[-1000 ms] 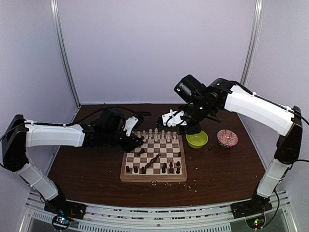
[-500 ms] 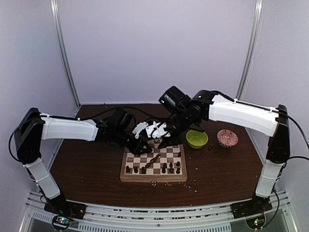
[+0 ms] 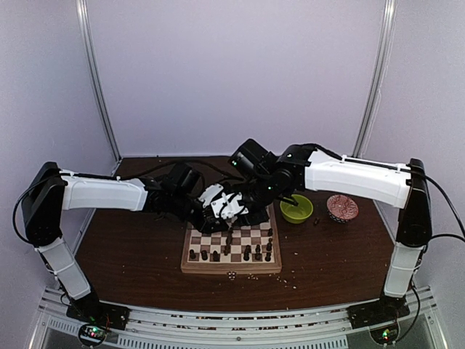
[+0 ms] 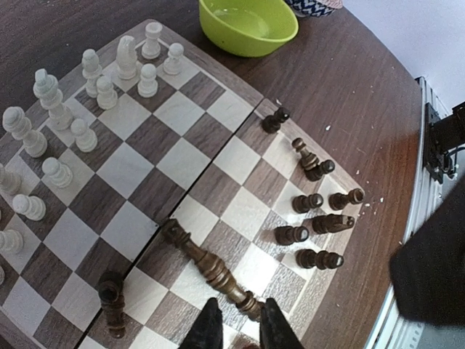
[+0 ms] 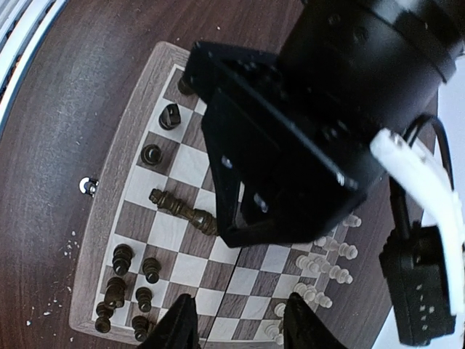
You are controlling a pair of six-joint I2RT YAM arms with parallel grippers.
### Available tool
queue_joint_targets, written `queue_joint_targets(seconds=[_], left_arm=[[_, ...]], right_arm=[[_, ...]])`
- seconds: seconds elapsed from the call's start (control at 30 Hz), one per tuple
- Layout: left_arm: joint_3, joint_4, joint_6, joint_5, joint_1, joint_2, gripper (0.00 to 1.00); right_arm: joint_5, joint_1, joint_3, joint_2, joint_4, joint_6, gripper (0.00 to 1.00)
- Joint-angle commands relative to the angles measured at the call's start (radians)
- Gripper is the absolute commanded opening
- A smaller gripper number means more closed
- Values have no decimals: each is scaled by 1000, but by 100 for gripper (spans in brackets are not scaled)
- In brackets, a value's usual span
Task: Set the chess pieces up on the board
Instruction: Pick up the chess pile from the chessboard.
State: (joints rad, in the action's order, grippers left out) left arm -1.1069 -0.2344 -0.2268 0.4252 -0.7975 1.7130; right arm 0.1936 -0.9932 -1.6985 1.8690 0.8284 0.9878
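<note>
Where both arms meet: above the board (image 3: 231, 270)
Left tool (image 4: 240, 320): slightly parted, empty, at fallen dark piece (image 4: 207, 265)
Right tool (image 5: 240, 311): parted, empty

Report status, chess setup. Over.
Left gripper astride fallen dark piece, grip unclear. Right gripper open, empty. White pieces ranked on board; dark ones scattered. Left arm and right arm crowd together over it.
</note>
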Motion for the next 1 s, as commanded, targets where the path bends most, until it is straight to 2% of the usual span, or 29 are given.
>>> queue_joint_targets(seconds=[0.0,0.23,0.37,0.47,0.63,0.83,0.97], left_arm=[[-22,-11,11,-49,9,-25,21],[-35,-23,34,-86,9,-40,24],[-34,-14,43,-65,9,-36,26],[-42,-10,21,-68,9,-21,29],[-87,-51,-36,-119,9,25,33],[-57,91,-113,-20,-1,36,33],[-47,151,-136,-58,-10,31,33]], right_arm=[[20,53,64,-78,-9,-41,41],[233,210,165,-135,80,-115,38],[274,279,251,-151,106,-92,35],[274,300,268,-137,117,-127,32],[315,306,278,-107,82,-316,31],[333,309,308,-77,72,-345,30],[365,307,305,-34,79,-390,30]])
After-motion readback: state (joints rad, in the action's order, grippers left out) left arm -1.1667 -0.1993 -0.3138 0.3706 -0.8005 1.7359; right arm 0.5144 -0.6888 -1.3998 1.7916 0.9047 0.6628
